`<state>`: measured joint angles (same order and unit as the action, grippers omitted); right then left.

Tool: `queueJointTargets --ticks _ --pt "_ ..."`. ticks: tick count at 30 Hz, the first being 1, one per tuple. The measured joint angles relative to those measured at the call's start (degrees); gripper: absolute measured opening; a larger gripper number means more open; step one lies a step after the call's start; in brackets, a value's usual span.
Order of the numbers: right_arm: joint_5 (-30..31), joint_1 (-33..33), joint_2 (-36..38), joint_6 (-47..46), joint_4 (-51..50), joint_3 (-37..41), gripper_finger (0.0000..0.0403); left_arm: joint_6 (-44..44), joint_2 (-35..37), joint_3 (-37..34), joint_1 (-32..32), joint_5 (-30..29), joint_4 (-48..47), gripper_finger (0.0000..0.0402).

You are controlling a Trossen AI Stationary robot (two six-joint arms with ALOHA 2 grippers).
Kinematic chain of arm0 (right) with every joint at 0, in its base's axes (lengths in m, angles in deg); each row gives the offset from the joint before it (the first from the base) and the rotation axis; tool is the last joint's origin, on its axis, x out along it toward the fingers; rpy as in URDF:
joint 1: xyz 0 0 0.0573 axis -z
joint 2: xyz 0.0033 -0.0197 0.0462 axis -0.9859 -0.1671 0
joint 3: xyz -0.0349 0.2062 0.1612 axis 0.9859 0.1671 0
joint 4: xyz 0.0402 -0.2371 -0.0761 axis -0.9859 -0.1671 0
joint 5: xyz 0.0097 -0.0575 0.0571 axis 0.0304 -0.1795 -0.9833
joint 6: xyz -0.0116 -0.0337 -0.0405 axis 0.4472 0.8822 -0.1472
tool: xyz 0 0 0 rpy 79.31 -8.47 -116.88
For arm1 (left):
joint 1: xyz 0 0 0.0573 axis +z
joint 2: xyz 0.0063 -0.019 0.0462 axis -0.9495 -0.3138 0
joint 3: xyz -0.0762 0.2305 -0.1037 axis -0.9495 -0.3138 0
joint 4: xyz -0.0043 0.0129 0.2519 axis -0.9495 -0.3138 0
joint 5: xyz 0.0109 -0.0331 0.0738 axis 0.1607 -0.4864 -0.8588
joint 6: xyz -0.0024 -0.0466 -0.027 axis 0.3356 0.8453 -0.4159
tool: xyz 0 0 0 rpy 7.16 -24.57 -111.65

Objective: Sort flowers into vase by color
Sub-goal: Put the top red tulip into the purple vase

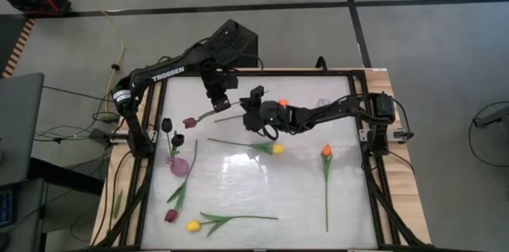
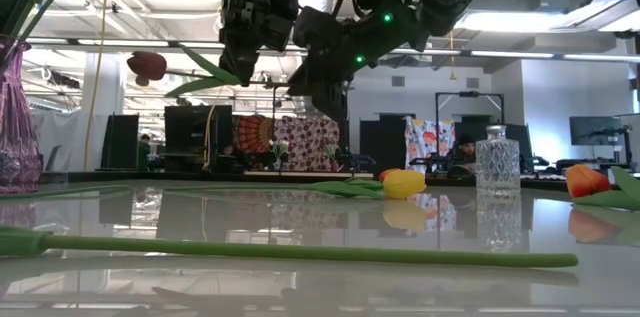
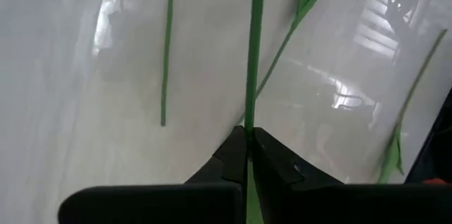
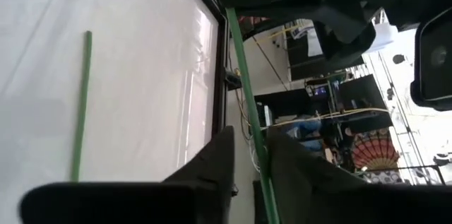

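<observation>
Two black tulips (image 1: 172, 131) stand in the purple glass vase (image 1: 176, 164); five flowers remain on the white worktop (image 1: 302, 204). The left hand (image 1: 216, 106) is clenched on a maroon tulip's green stem (image 3: 253, 54), held aloft. The right hand (image 1: 253, 110) straddles the same stem, its grip undetermined.

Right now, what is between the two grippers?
In the high view, only the green stem of the maroon tulip spans the gap: the left gripper is clamped on it, and the right gripper straddles it further along.

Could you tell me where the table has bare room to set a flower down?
Bare: between the yellow tulip and the orange tulip, and below the yellow tulip's stem. Crowded: the left edge around the purple vase, and under both grippers.
</observation>
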<state>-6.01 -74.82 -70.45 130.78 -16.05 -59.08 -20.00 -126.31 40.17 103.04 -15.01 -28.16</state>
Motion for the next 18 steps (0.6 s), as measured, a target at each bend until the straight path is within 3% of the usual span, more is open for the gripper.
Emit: queueJointTargets --ticks 5,10,18 --pt "0.0 0.0 0.0 0.0 -0.8 0.0 0.0063 -2.5 0.0 0.0 -1.1 0.0 1.1 0.0004" --pt "-0.6 -0.3 0.0 -2.1 -6.7 0.0 0.0025 -3.6 0.0 0.0 -2.9 -0.2 4.1 0.0047" --pt "-12.9 0.0 1.5 -20.2 -23.8 0.0 0.0025 -13.6 1.3 0.0 -3.8 -0.8 5.2 0.0136"
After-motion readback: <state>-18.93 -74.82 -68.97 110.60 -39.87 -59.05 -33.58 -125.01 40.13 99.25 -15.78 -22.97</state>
